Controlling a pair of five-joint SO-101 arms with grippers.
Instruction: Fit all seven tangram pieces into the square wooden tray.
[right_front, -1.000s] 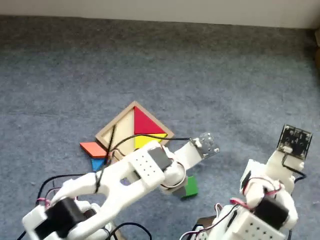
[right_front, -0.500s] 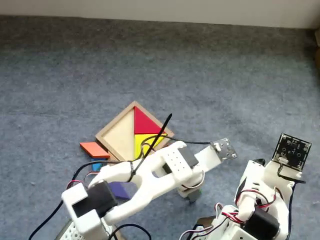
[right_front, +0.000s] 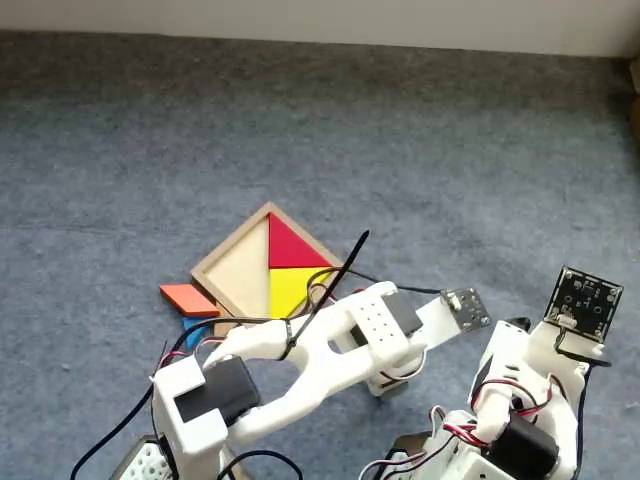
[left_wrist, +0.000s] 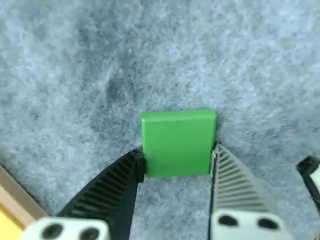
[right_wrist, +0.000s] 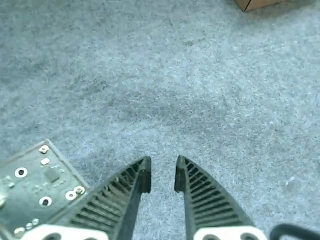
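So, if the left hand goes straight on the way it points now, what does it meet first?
The green square: it lies between the fingers of the left hand, and both seem to touch its sides. Beyond it there is only the grey carpet.

White arms (right_front: 365, 325) carry black cables (right_front: 347, 258) and ridged fingers (right_wrist: 205, 200).

the red triangle piece (right_front: 288, 246) lies in the square wooden tray (right_front: 232, 268), at its far corner, the yellow triangle piece (right_front: 288, 288) just in front of it. the orange parallelogram piece (right_front: 187, 298) lies just left of the tray. the green square piece (left_wrist: 178, 143) sits between the fingers (left_wrist: 120, 185) of my left gripper (left_wrist: 177, 156).
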